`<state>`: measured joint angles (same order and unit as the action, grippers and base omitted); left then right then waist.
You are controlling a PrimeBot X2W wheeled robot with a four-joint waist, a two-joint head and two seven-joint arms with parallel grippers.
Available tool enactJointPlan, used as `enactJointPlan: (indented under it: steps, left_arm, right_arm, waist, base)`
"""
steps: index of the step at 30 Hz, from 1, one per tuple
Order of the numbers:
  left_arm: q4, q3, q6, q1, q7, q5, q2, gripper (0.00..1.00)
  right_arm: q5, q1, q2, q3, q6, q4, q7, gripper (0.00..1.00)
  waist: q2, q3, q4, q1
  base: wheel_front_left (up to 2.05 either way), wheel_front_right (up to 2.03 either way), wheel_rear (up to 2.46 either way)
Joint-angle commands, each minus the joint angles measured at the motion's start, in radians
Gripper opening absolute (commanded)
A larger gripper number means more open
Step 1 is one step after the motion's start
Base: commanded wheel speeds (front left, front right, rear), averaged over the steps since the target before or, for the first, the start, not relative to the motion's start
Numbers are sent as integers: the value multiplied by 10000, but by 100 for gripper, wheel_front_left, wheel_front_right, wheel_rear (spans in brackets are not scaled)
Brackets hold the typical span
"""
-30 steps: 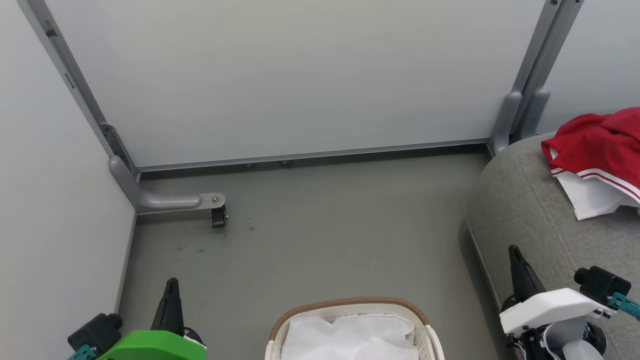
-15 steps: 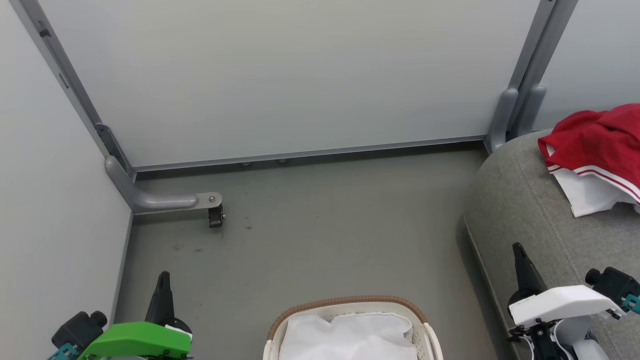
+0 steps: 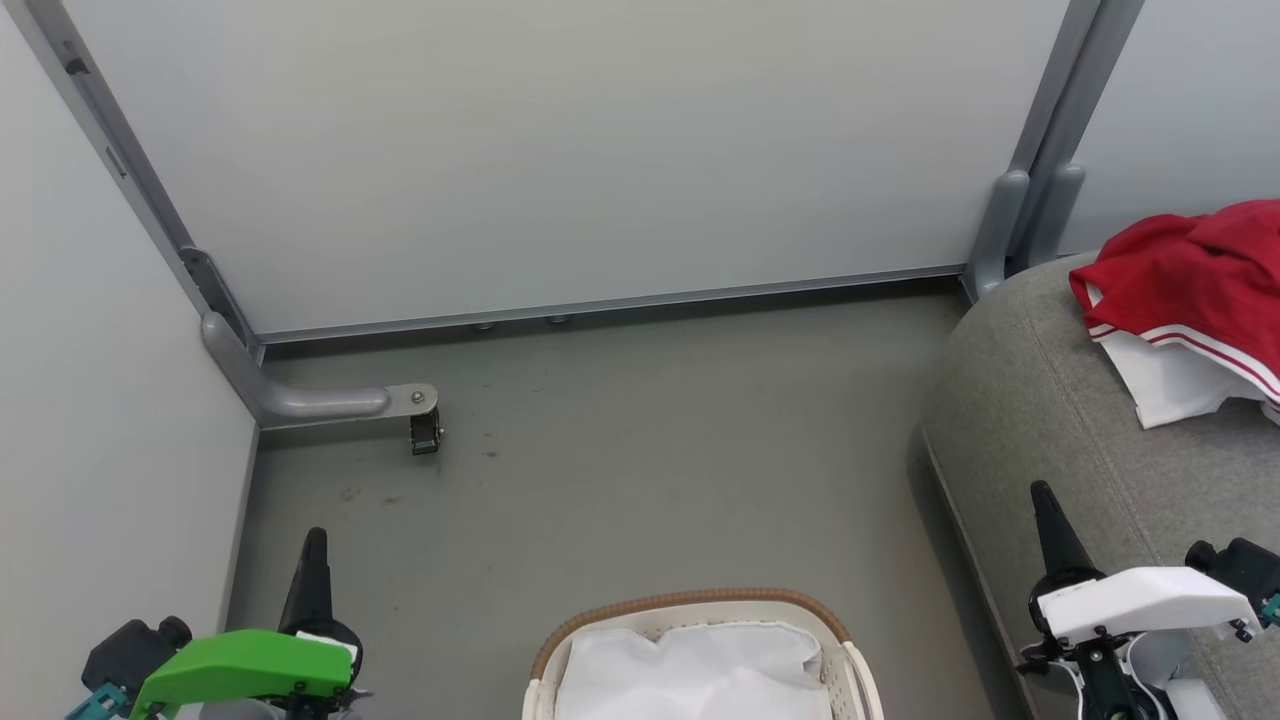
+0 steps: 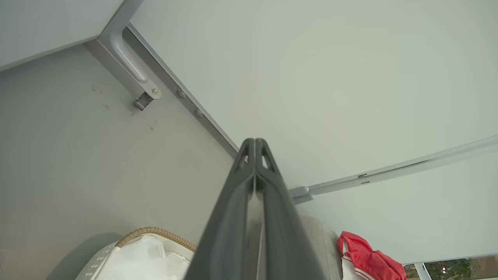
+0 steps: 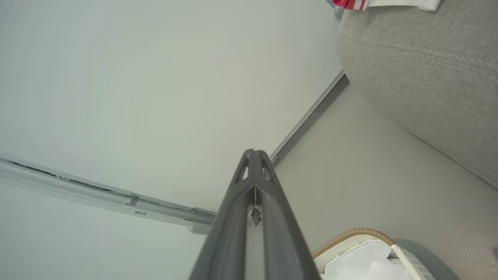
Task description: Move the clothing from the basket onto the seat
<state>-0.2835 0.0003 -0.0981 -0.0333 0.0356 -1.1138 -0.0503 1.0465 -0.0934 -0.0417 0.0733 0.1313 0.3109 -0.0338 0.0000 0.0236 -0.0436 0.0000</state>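
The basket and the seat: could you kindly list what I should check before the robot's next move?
1. The clothing lies on the seat: ok.
2. The basket holds no garment: a white liner is visible, but the near end is cut off: cannot tell.
3. The left gripper is shut and holds nothing: ok.
4. The right gripper is shut and holds nothing: ok.
5. The clothing rests wholly on the seat: its right side is cut off: cannot tell.

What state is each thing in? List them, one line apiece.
Bright red fabric clothing with white stripe trim: crumpled, lying on the seat.
Large grey woven-fabric seat: bearing the clothing.
Oval white perforated plastic basket with brown woven rim: upright on the floor, holding the white crinkly liner sheet.
Liner sheet: crumpled inside the basket.
Left gripper: shut, empty.
Right gripper: shut, empty.
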Motion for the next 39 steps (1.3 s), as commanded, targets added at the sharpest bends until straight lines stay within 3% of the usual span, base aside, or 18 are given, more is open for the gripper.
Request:
enactJointPlan:
  steps: [1, 39]
  left_arm:
    - [139, 96, -75, -304, -71, -252, -27, 0]
    - [320, 803, -261, -673, -1027, -3386, -24, 0]
  right_arm:
    - [298, -184, -75, 45, -5, -161, 83, 0]
    - [3832, -204, -99, 300, -4, -513, 1025, 0]
  waist:
    - [0, -7, 10, 0]
    - [0, -160, 261, 0]
  base:
    - [0, 0, 0]
    - [0, 0, 0]
